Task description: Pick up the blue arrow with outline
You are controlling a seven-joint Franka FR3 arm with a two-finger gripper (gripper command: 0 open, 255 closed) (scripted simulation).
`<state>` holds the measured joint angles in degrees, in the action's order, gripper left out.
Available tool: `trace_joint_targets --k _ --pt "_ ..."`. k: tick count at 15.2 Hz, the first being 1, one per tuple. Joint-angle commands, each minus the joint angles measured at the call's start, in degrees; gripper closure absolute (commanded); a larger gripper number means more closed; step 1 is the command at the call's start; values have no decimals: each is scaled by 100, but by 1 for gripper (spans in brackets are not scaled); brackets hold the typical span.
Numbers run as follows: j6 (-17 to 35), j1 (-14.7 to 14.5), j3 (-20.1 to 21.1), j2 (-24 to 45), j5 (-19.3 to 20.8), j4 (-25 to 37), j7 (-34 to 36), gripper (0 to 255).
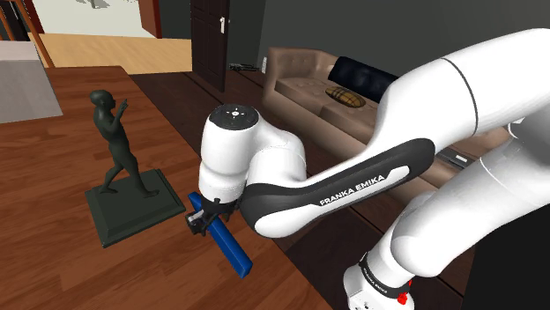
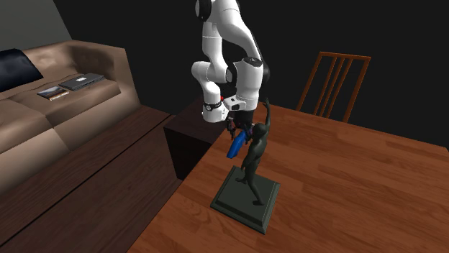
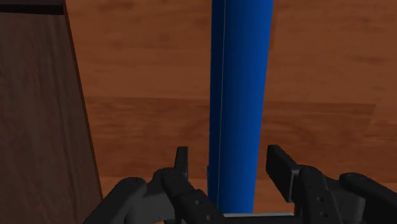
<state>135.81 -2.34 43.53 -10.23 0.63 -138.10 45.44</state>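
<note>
Jaws stand apart astride the smooth blue arrow [image 3: 235, 95] (long, straight-edged).

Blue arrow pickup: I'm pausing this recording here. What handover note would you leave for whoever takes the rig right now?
End effector: open, straddling the blue arrow. Table shows between the shaft and the fingers on both sides, so there is no grip.
Things: the arrow appears to lie flat on the wooden table, near its edge, with one end close to the base of the dark statue.
Done: approach and alignment over the arrow.
Left: close on it, lift, and check that it clears the table.
</note>
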Motion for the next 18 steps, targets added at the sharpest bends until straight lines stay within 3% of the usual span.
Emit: trace_joint_targets --k 1,9,18 --pt "12 3 4 10 9 -3 7 255" --pt "9 0 6 6 6 -3 11 255" --pt "-724 -132 -214 -467 -374 355 -345 255"
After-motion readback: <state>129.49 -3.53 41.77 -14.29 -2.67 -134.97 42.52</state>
